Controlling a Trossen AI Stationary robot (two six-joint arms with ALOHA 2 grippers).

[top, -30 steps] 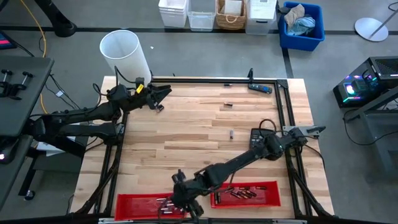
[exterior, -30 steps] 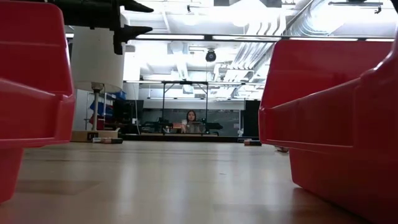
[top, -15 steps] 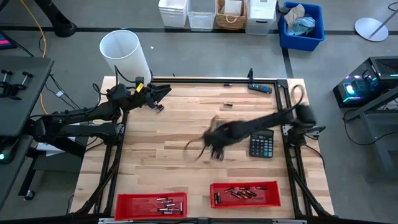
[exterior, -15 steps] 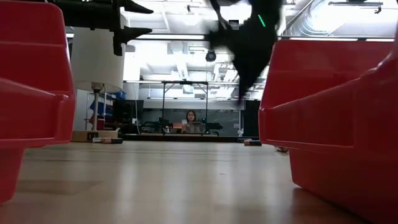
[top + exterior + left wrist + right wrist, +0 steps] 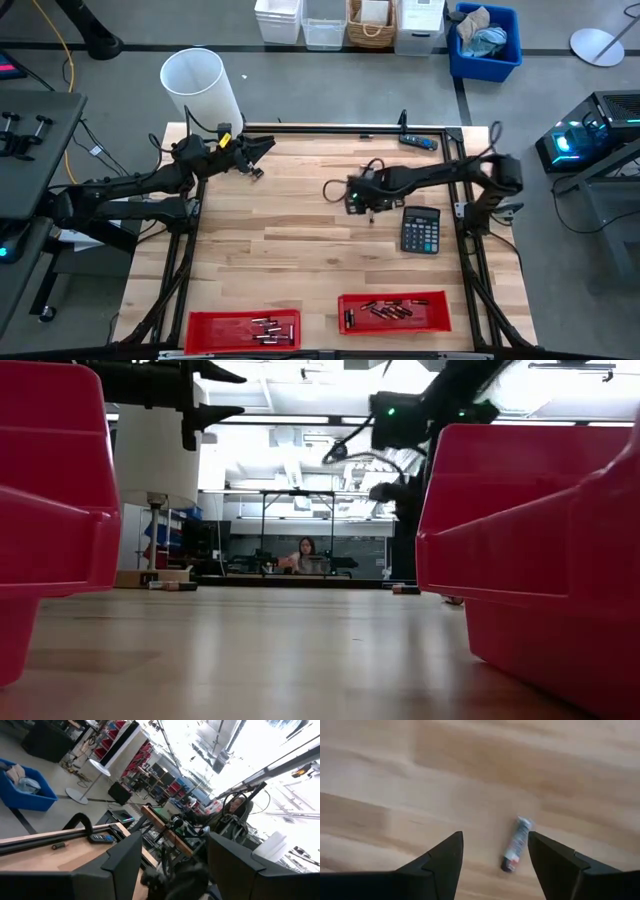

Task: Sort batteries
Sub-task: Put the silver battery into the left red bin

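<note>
Pale wood planks make up the counter (image 5: 300,230), framed by a black rail. Over its middle, toward the right side, the right end effector (image 5: 366,200) hangs above a single loose battery (image 5: 516,845) — in the right wrist view that cell lies flat on the wood between the two dark fingers (image 5: 440,865), which stand well apart and touch nothing. From above, the same cell shows as a small dark speck (image 5: 372,215) just beside the black calculator (image 5: 420,229).

Another battery (image 5: 366,168) lies farther back on the counter, and a blue-and-black tool (image 5: 419,142) rests near the far rail.

Two red trays sit at the near edge. The left tray (image 5: 205,328) holds a small cluster of batteries (image 5: 263,326); the right tray (image 5: 440,300) holds a larger scatter of them (image 5: 385,311).

The left end effector (image 5: 258,150) waits at the far left corner of the counter, close to a white cylindrical bin (image 5: 200,86) — its fingers are spread, with nothing between them. In the low view it shows at the upper left (image 5: 215,395), high above the wood.

A person (image 5: 306,555) sits in the room beyond the counter.
</note>
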